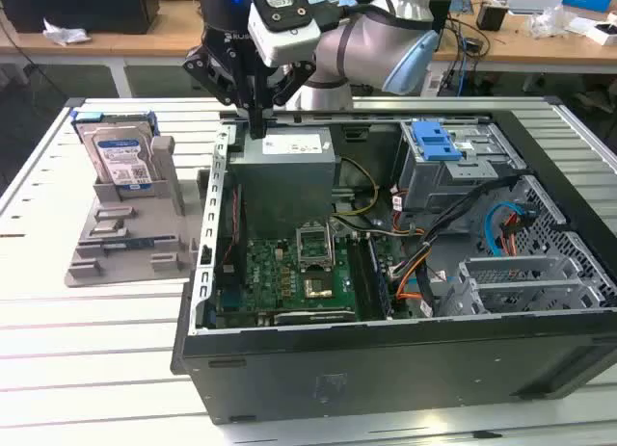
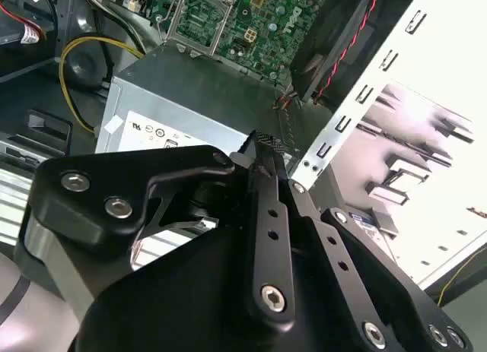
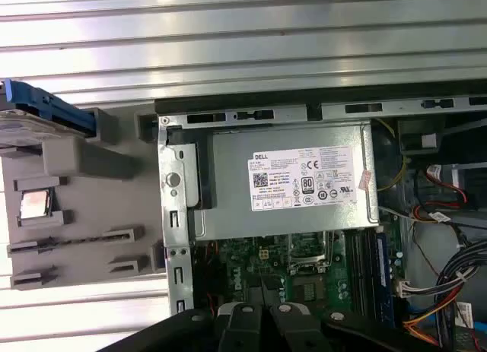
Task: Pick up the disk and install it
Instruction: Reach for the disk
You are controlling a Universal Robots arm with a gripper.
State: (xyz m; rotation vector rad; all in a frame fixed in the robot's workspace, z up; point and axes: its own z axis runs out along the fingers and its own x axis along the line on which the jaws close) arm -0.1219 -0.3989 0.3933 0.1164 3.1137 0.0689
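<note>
The disk (image 1: 118, 149), silver with a white-and-blue label and blue rails, stands upright in a grey holder (image 1: 125, 236) on the table at the exterior view's left, outside the computer case. In the first wrist view the disk (image 3: 32, 118) appears at the holder's edge. My gripper (image 1: 258, 128) hangs over the case's back corner beside the grey power supply (image 1: 287, 176), well to the right of the disk. In the second wrist view the fingers (image 2: 262, 144) meet with nothing between them.
The open black computer case (image 1: 386, 369) lies on the slatted white table (image 1: 87, 369), with motherboard (image 1: 289, 273), cables and a drive cage topped by a blue latch (image 1: 436, 138) inside. The power supply (image 3: 293, 181) sits just below my gripper.
</note>
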